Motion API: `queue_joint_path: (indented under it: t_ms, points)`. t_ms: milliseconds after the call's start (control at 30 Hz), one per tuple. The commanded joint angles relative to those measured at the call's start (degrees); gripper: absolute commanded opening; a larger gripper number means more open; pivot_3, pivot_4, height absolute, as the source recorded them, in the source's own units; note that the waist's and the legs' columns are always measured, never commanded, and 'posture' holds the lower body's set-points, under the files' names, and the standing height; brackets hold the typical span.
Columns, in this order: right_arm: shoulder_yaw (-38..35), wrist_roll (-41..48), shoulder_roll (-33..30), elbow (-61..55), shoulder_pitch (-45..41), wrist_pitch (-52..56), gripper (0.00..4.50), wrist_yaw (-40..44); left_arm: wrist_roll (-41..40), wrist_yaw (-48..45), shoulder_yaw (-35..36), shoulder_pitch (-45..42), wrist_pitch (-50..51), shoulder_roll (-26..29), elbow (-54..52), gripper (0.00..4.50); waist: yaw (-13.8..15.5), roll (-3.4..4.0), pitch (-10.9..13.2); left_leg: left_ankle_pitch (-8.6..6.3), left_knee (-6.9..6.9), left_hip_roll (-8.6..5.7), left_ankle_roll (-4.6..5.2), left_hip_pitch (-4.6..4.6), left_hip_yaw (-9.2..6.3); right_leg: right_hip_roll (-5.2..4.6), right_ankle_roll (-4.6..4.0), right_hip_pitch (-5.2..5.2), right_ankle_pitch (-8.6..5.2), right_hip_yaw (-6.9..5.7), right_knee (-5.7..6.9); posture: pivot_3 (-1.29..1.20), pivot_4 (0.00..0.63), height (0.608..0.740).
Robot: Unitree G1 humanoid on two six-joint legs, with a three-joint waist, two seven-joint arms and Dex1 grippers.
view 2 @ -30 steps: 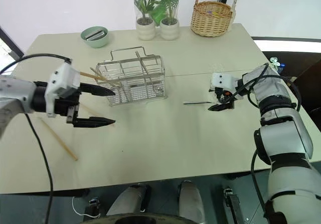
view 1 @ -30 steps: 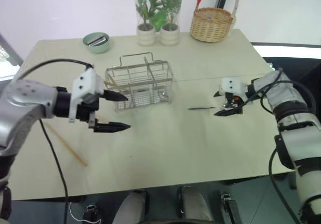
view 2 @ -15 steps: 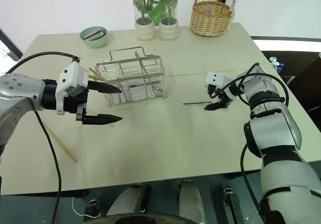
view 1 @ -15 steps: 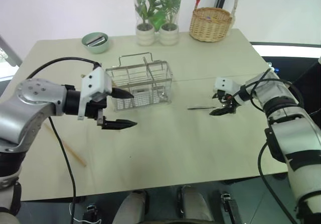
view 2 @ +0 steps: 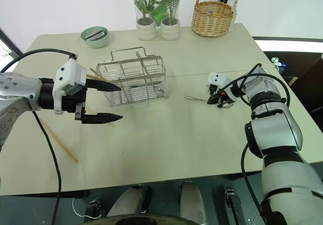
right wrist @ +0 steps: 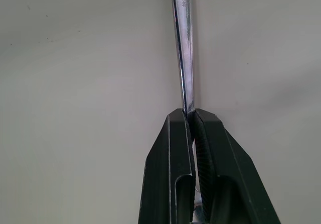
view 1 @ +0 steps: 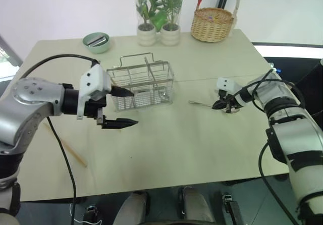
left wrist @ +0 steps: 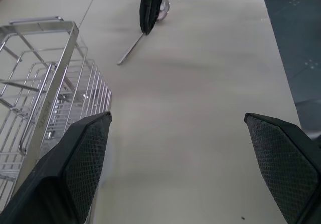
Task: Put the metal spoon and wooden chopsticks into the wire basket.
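My left gripper [view 1: 122,107] hangs with its fingers spread wide and holding nothing, just in front of the wire basket [view 1: 144,86], where a few wooden chopsticks [view 2: 95,75] poke out of the near-left corner. My right gripper [right wrist: 190,114] has its fingers pressed together on the metal spoon [right wrist: 181,43], which lies on the table [view 1: 202,144] to the basket's right.

**Pale bench and its load**

The bench [view 1: 166,149] carries the wire basket [view 1: 143,86] near its middle, a loose chopstick [view 1: 68,149] at the left edge, and a green bowl [view 1: 96,42], two potted plants [view 1: 159,31] and a wicker basket [view 1: 212,24] along the far side.
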Motion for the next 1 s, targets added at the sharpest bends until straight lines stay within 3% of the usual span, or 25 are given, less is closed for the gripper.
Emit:
queue_joint_path:
  t_ms: [33, 133, 267, 433, 600, 700, 900, 1000]
  points:
    - [-1.8, 1.2, -2.1, -2.2, -0.6, -3.5, 0.07, 0.6, -0.3, 0.7, 2.0, -2.0, -0.7, -0.5, 0.9, 4.5, 0.0, 0.0, 0.0, 0.01, 0.0, 0.0, -0.02, 0.0, 0.0, 0.0, 0.0, 0.0, 0.0, 0.0, 0.0, 0.0, 0.15, 0.71]
    - [-3.8, 3.6, -3.4, -4.3, -0.9, -5.9, 0.07, 3.7, -1.5, 2.4, 3.9, -2.9, 0.3, -1.3, 1.8, 4.5, 0.0, 0.02, 0.0, 0.02, 0.0, 0.0, -0.04, 0.0, 0.01, 0.0, 0.0, 0.0, 0.0, 0.0, 0.0, 0.0, 0.15, 0.71]
    - [-9.8, 11.7, -4.8, -12.6, -0.9, -1.3, 0.07, 11.0, -5.5, 5.5, 8.8, -3.8, 3.3, -2.1, 2.2, 4.5, -0.2, 0.01, 0.0, 0.02, 0.0, 0.01, -0.03, 0.0, -0.02, 0.0, 0.01, -0.01, 0.0, 0.0, 0.0, 0.0, 0.15, 0.71]
    - [-17.3, 24.0, -7.3, -37.1, 4.0, 15.8, 0.07, 14.3, -10.7, 9.3, 15.1, -3.0, 6.2, -2.4, 0.3, 4.5, -0.7, 0.01, 0.0, -0.02, -0.02, 0.02, 0.02, -0.03, -0.11, 0.0, 0.01, -0.02, 0.0, -0.01, 0.0, 0.0, 0.15, 0.71]
    - [-22.6, 33.4, -3.2, -53.8, 4.3, 32.7, 0.07, 4.6, -13.1, 12.3, 17.3, -3.8, 7.0, -2.3, 0.0, 4.5, -1.0, -0.04, 0.0, -0.11, 0.01, 0.01, 0.18, -0.02, -0.13, -0.02, 0.01, -0.02, 0.0, -0.01, 0.03, 0.0, 0.15, 0.71]
    - [-24.3, 36.8, 4.8, -59.4, 2.3, 39.7, 0.07, -7.2, -12.9, 14.2, 17.8, -4.9, 6.4, -2.0, 1.5, 4.5, -1.2, -0.05, 0.0, -0.11, 0.01, 0.03, 0.19, 0.03, -0.13, -0.01, 0.0, -0.02, 0.01, 0.0, 0.08, 0.0, 0.15, 0.71]
    - [-22.2, 36.2, 18.3, -62.2, 2.5, 38.9, 0.07, -23.3, -11.7, 14.9, 19.2, -4.5, 5.3, -0.4, 3.5, 4.5, -0.9, -0.11, -0.1, 0.01, -0.02, 0.0, -0.02, 0.03, -0.1, -0.04, -0.06, -0.18, 0.02, 0.04, 0.48, 0.0, 0.15, 0.71]
    - [-21.6, 36.0, 21.4, -60.0, 2.4, 36.8, 0.07, -27.7, -12.3, 15.1, 20.3, -4.2, 5.6, 0.4, 3.5, 4.5, -0.5, -0.2, -0.1, 0.04, 0.09, -0.1, -0.08, -0.17, -0.15, -0.09, -0.07, -0.31, 0.03, 0.04, 0.59, 0.0, 0.15, 0.71]
